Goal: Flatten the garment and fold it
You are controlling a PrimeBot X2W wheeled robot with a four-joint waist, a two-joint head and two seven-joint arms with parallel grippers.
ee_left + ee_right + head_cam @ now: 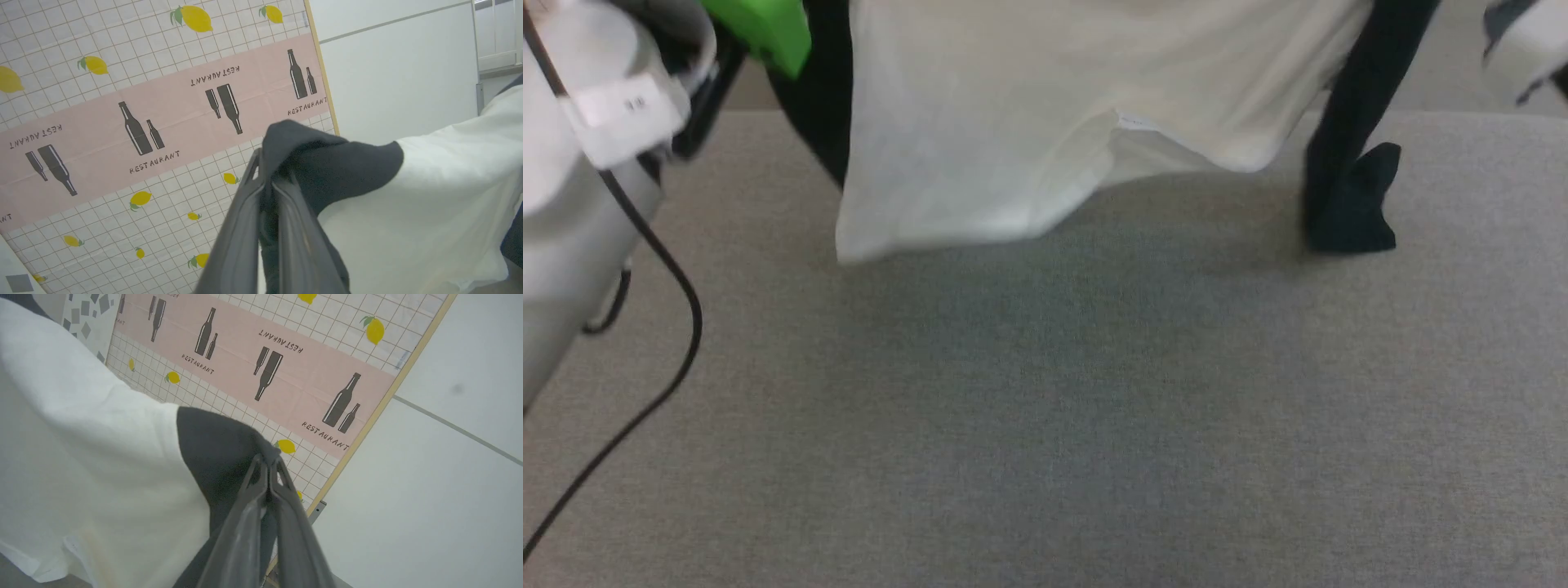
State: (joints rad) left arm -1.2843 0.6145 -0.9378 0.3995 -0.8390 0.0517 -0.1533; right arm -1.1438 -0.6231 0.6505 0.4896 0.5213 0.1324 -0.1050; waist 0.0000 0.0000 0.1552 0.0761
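Left pincer (267, 183) is clenched on black sleeve cloth beside the white shoulder, and right pincer (268, 463) grips likewise. Between them the long-sleeved shirt (1013, 122) hangs above the grey tabletop (1045, 425), one cuff (1352, 212) touching it. It looks soft, light and limp, so shoulder grips suit laying it flat.

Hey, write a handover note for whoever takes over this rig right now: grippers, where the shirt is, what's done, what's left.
Left gripper: shut on black sleeve fabric beside the shoulder seam, raised.
Right gripper: shut on black fabric at the other shoulder, raised.
Garment: hangs between both grippers over the grey table. Its lower hem looks to reach the surface, and the right sleeve end is bunched on it.
Done: shirt lifted and spread by the shoulders.
Left: lay it flat, smooth it, then fold. No fold made yet.
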